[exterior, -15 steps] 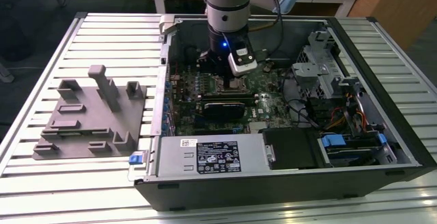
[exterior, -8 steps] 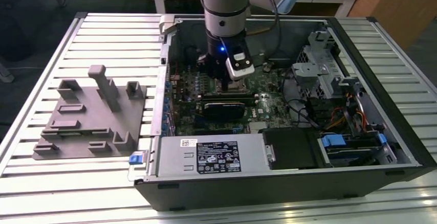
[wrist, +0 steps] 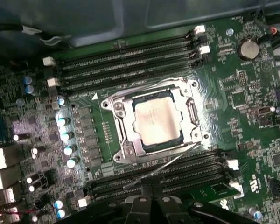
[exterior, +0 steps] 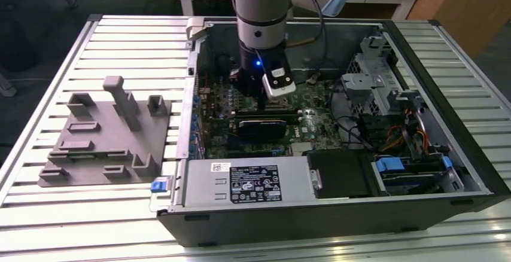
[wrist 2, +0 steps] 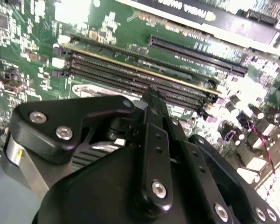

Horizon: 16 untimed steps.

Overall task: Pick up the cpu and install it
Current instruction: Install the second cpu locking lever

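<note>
Tool [wrist 2: 151,93] closed, empty, above motherboard [wrist: 252,140]; cpu [wrist: 157,122] seated in socket [wrist: 126,140]

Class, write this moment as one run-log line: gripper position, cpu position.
gripper: above the motherboard, inside the open computer case | cpu: lying in its socket

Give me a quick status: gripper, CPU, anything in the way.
Gripper over the motherboard, inside the computer case. Cpu sits in its socket, nothing on it. Fingers closed.
</note>
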Available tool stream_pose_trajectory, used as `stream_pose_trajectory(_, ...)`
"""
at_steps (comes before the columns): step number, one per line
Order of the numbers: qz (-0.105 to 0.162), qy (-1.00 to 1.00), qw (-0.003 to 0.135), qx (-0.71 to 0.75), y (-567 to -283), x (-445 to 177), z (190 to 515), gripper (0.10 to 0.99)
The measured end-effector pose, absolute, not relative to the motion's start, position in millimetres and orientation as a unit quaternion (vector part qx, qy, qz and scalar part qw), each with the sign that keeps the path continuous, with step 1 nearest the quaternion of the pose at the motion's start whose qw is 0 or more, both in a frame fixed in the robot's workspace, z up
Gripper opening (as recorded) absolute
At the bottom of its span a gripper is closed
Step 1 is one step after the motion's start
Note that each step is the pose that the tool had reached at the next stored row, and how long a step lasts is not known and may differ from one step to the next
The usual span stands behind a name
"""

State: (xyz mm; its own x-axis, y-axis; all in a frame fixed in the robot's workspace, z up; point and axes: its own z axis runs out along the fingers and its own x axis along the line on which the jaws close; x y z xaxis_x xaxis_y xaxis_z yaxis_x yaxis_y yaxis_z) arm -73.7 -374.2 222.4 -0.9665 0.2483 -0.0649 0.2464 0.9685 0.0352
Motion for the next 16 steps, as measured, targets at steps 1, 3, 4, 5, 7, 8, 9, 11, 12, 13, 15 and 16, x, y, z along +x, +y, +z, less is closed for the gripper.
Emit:
stream_pose_trajectory(1,0.018,0.991,0.034,0.125,-375.0,-74.4,222.0,0.106)
stream_pose_trajectory(3,0.024,0.991,0.033,0.125,-376.2,-75.3,221.6,0.106)
stream_pose_trajectory(4,0.024,0.991,0.033,0.125,-376.3,-75.4,221.7,0.106)
stream_pose_trajectory(5,0.024,0.991,0.033,0.125,-376.3,-75.4,221.7,0.106)
stream_pose_trajectory(7,0.024,0.991,0.033,0.125,-376.4,-75.4,222.4,0.106)
stream_pose_trajectory(8,0.023,0.991,0.033,0.125,-376.4,-75.3,223.3,0.106)
stream_pose_trajectory(9,0.023,0.991,0.033,0.125,-376.4,-75.3,224.7,0.106)
stream_pose_trajectory(11,0.021,0.991,0.033,0.125,-376.4,-75.3,228.3,0.106)
stream_pose_trajectory(12,0.02,0.991,0.034,0.125,-376.4,-75.3,230.2,0.106)
stream_pose_trajectory(13,0.019,0.991,0.034,0.125,-376.4,-75.3,232.0,0.106)
stream_pose_trajectory(15,0.017,0.991,0.034,0.125,-376.4,-75.3,235.9,0.106)
stream_pose_trajectory(16,0.017,0.991,0.034,0.125,-376.4,-75.3,237.7,0.106)
